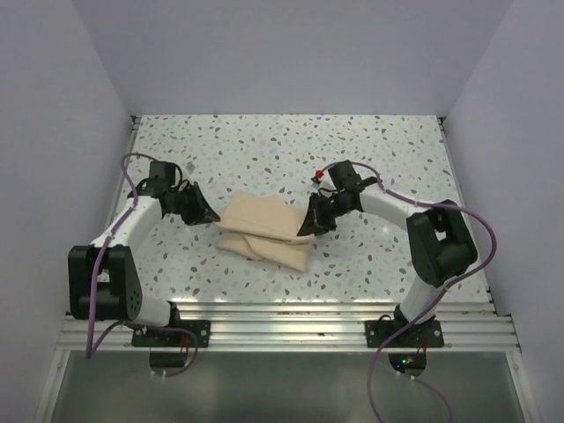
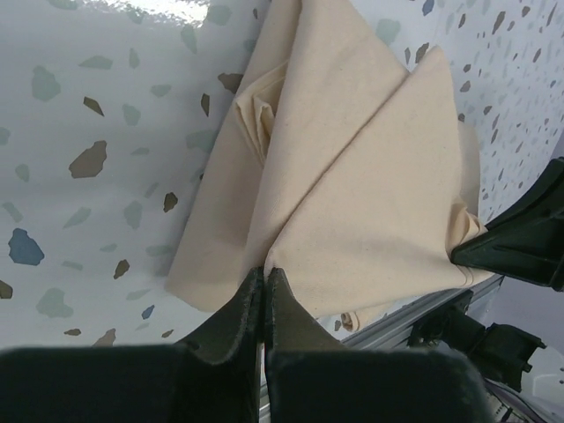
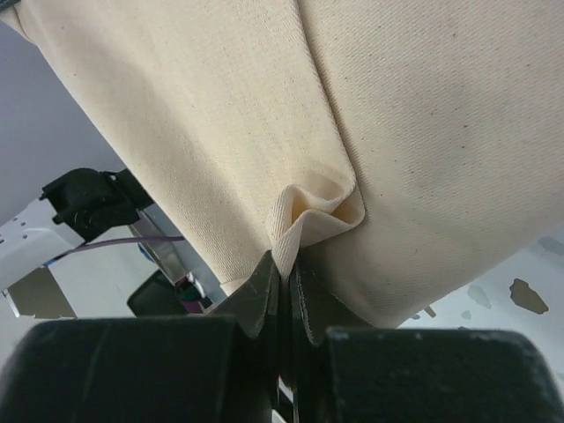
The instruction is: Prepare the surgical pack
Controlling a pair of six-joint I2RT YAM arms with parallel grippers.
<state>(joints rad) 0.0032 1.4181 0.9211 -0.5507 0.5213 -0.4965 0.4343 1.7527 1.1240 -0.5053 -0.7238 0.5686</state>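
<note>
the counter carries one item. the fabric sheet lies mid-counter, somewhat nearer the near edge, already folded into a layered bundle with overlapping flaps. no instruments or gauze are visible; whether any lie inside cannot be told. the right gripper is closed on a puckered fold at the bundle's right side. the left gripper is closed, tips against the bundle's left edge; a pinch of cloth cannot be confirmed. judgement: wrapping is well advanced; final flaps and tidying are left.
</note>
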